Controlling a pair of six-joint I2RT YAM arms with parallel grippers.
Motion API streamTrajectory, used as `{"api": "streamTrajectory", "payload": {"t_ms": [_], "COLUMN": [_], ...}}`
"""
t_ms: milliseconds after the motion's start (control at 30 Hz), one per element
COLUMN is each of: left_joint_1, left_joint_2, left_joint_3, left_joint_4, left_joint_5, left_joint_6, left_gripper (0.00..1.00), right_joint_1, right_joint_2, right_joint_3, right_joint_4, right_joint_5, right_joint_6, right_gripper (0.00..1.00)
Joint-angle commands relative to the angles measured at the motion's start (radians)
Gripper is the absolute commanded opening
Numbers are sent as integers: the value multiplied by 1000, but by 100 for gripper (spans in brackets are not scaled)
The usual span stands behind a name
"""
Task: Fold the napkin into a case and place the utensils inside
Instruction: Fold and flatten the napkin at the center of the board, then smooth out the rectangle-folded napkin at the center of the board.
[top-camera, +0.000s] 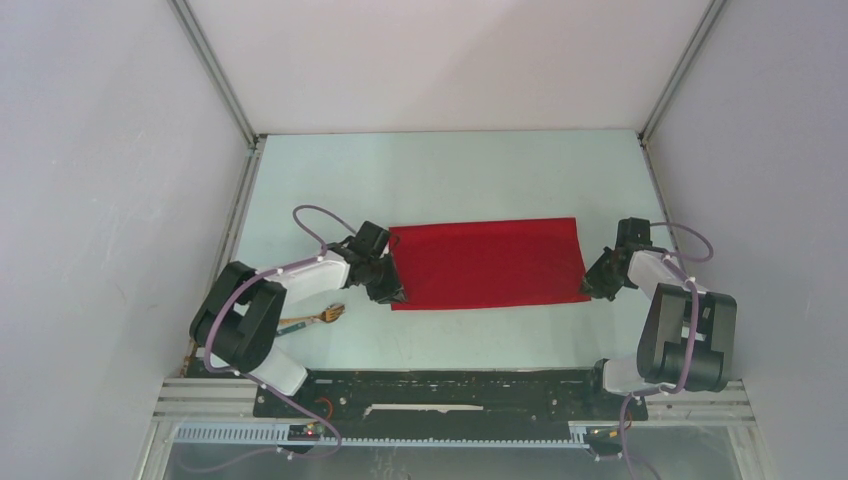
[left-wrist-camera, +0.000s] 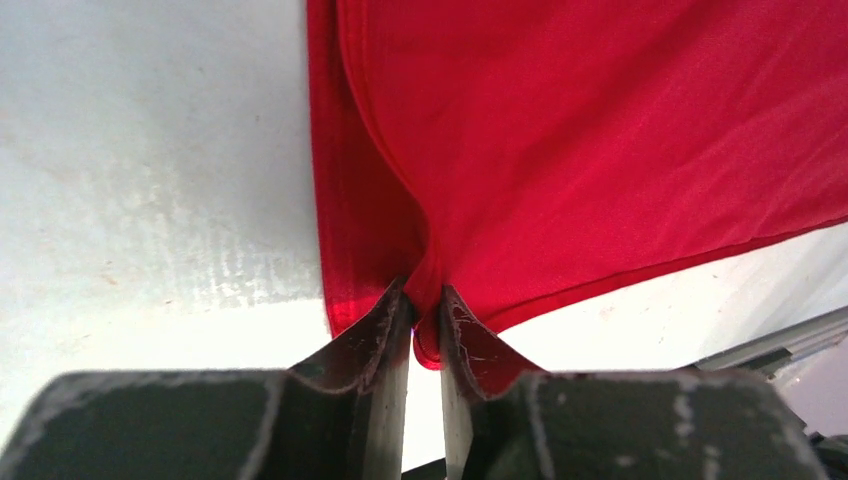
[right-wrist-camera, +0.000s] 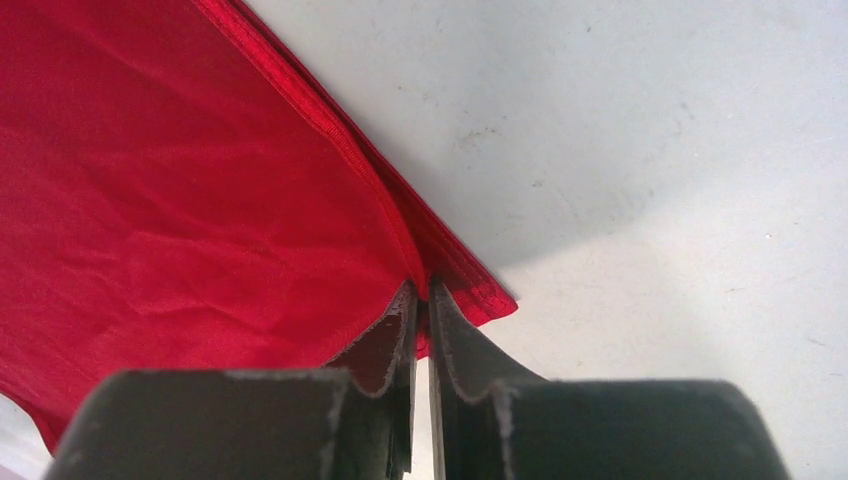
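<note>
The red napkin (top-camera: 487, 262) lies on the table folded in two layers, a wide rectangle. My left gripper (top-camera: 393, 290) is shut on its near left corner; in the left wrist view the cloth (left-wrist-camera: 600, 150) bunches between the jaws of the gripper (left-wrist-camera: 427, 318). My right gripper (top-camera: 590, 285) is shut on the near right corner; in the right wrist view the hemmed edge of the napkin (right-wrist-camera: 200, 200) runs into the closed gripper (right-wrist-camera: 421, 298). The wooden fork (top-camera: 330, 315) lies by the left arm, with a thin teal utensil (top-camera: 293, 326) beside it.
Grey walls with metal rails enclose the pale table (top-camera: 450, 180) on three sides. A black base bar (top-camera: 450, 385) runs along the near edge between the arm bases.
</note>
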Motion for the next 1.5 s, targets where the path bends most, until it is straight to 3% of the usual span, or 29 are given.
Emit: {"api": "streamTrajectory", "payload": {"t_ms": [0, 100, 300, 367, 467, 533, 767, 933, 1300, 1467], "left_joint_1": [-6, -6, -7, -6, -6, -7, -6, -7, -6, -7], "left_joint_2": [-62, -98, -151, -192, -266, -285, -208, -116, -3, -42], "left_joint_3": [7, 4, 5, 11, 29, 43, 49, 64, -20, -11], "left_joint_4": [-46, -74, -141, -189, -239, -247, -84, 43, 74, 29], "left_joint_5": [-57, -87, -79, -113, -153, -129, 62, 94, -3, -37], "left_joint_6": [18, 21, 25, 36, 56, 63, 37, 12, 49, 78], "left_gripper": [22, 24, 37, 43, 52, 55, 60, 61, 62, 62], "right_joint_1": [-7, -6, -6, -6, -7, -6, 36, 64, 61, 130], "right_joint_2": [-33, -31, -44, -68, -116, -156, -257, -144, -3, -107], "right_joint_3": [-4, -4, -6, -5, -5, -4, 30, 48, 35, 58], "right_joint_4": [10, 11, 2, -9, -33, -46, -56, -2, 15, -37], "right_joint_5": [16, 20, 22, 31, 23, 16, -4, -133, -19, 65], "right_joint_6": [-5, -8, -6, -4, 1, 2, -34, -30, -40, -39], "right_gripper": [15, 17, 27, 35, 59, 68, 85, 87, 86, 88]}}
